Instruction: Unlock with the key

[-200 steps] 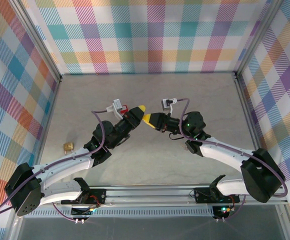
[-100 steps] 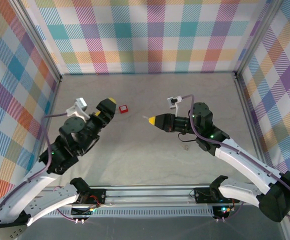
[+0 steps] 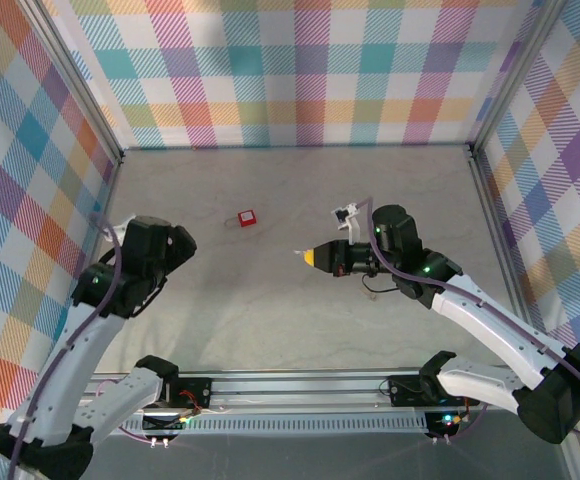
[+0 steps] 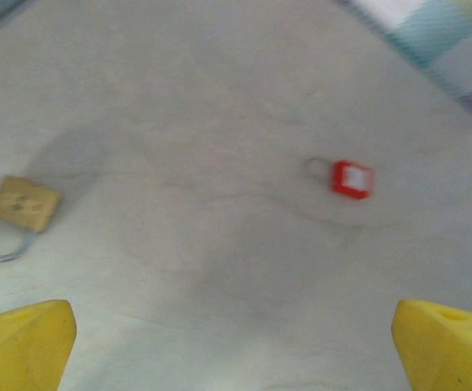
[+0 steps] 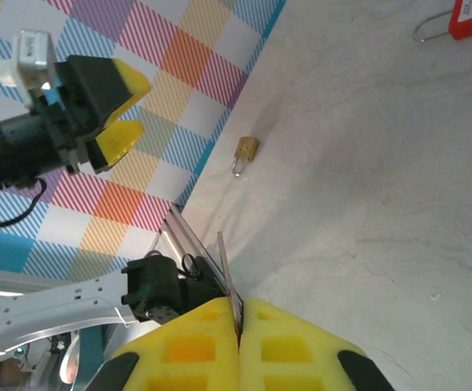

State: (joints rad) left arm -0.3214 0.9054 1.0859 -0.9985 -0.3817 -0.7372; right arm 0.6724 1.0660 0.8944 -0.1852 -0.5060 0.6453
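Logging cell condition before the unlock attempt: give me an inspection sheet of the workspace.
Surface: table, pale and marbled.
Job's things: red padlock lies flat mid-table; brass padlock lies flat toward the left wall; key is pinched in the right gripper.
Clutter: nothing seen.
Grippers: left gripper is open, raised over the table and holding nothing; right gripper is shut on the key, pointing left, apart from both padlocks.
Cables: a purple cable runs along each arm.
Surroundings: plaid walls on three sides; a rail at the near edge.
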